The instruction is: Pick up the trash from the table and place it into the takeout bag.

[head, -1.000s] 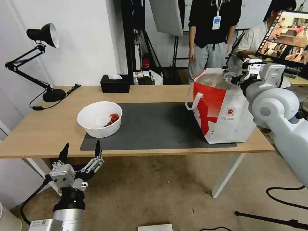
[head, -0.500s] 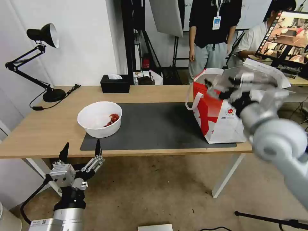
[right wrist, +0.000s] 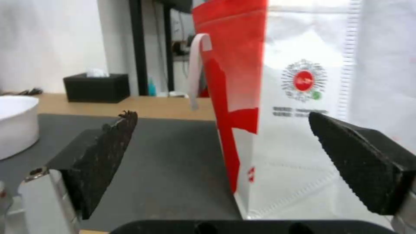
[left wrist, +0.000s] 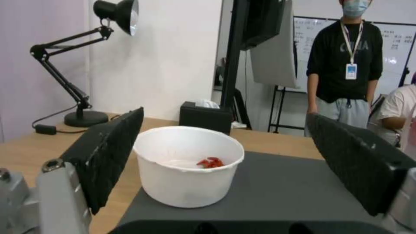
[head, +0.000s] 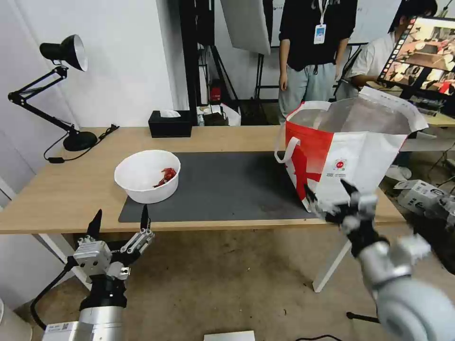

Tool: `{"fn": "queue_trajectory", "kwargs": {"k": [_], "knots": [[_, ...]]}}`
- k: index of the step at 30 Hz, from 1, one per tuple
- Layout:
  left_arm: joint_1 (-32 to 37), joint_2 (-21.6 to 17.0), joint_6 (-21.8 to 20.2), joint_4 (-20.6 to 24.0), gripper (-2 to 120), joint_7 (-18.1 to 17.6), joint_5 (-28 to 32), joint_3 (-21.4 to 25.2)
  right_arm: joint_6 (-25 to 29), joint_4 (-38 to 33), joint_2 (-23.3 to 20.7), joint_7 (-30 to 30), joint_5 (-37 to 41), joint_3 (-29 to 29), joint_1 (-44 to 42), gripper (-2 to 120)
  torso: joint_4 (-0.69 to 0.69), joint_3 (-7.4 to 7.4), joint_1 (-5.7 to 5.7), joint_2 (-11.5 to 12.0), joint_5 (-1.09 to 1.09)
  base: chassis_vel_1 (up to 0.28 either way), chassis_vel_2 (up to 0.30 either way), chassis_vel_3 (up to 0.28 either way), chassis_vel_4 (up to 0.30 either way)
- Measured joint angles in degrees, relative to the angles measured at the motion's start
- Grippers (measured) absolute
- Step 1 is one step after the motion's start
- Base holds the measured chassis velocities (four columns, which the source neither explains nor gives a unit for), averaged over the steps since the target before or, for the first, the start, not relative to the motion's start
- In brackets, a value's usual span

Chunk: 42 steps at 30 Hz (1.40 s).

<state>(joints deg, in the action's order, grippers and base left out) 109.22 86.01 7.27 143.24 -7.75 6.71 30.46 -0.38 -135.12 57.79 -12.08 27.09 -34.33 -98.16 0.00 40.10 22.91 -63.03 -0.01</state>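
The trash I see is a white round bowl (head: 147,176) with red shell scraps, standing on the left end of the dark mat (head: 227,184) on the table (head: 71,189). The red-and-white takeout bag (head: 348,151) stands open on the mat's right end. My left gripper (head: 120,218) is held open in front of the table, above the height of its top, in line with the bowl (left wrist: 188,165). My right gripper (head: 327,192) is open and empty, low in front of the bag's near bottom corner (right wrist: 299,97). Both pairs of fingers (left wrist: 117,156) (right wrist: 104,152) are spread wide.
A black tissue box (head: 169,123) sits at the table's back edge and a black desk lamp (head: 61,90) stands at the far left. People stand and sit behind the table, beside a monitor (head: 422,52). Bare floor lies in front.
My right arm has swung down from the bag's mouth to in front of the bag's near corner. The left arm, bowl and bag have not moved.
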Motion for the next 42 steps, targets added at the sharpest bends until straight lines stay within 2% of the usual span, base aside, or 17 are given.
{"fn": "queue_trajectory", "kwargs": {"k": [1,7,26,30,36,39,42], "knots": [[0.0,0.0,0.0,0.0,100,0.0,-0.1,0.0,1.7,0.1,2.1,0.6,-1.8,-0.2,-1.9,100,0.00,0.00,0.00,0.0,0.00,0.000,0.000,0.000,0.000],[0.4,0.0,-0.1,0.0,100,0.1,-0.3,-0.2,5.5,0.3,6.5,1.6,-5.1,-0.1,-5.2,100,0.00,0.00,0.00,0.0,0.00,0.000,0.000,0.000,0.000],[0.2,-1.4,-0.9,0.0,100,0.2,0.5,-0.2,6.0,0.2,7.1,1.4,-6.0,1.1,-4.1,100,0.01,0.01,0.01,0.0,0.00,0.000,0.000,0.000,0.000],[-2.0,-4.7,-3.2,0.0,100,-0.1,4.9,1.2,5.8,0.2,7.2,1.4,-6.7,2.2,-3.7,100,0.00,0.01,0.01,0.0,0.00,0.000,0.000,0.000,0.000],[-3.6,-7.5,-4.6,0.0,100,-0.5,8.4,3.1,5.3,0.4,5.8,1.2,-7.0,4.8,-1.9,100,0.02,0.01,0.01,0.0,0.00,0.000,0.000,0.000,0.000],[-4.9,-9.5,-6.0,-0.3,100,-2.0,10.9,3.9,4.7,0.6,4.8,1.1,-7.0,6.6,-0.8,100,0.02,0.01,0.01,0.0,0.00,0.000,0.000,0.000,0.000],[-7.8,-13.3,-9.4,-1.4,100,-4.7,15.0,5.4,4.1,0.8,3.9,0.9,-7.0,8.8,0.3,100,0.02,0.01,0.01,0.0,0.00,0.000,0.000,0.000,0.000]]}}
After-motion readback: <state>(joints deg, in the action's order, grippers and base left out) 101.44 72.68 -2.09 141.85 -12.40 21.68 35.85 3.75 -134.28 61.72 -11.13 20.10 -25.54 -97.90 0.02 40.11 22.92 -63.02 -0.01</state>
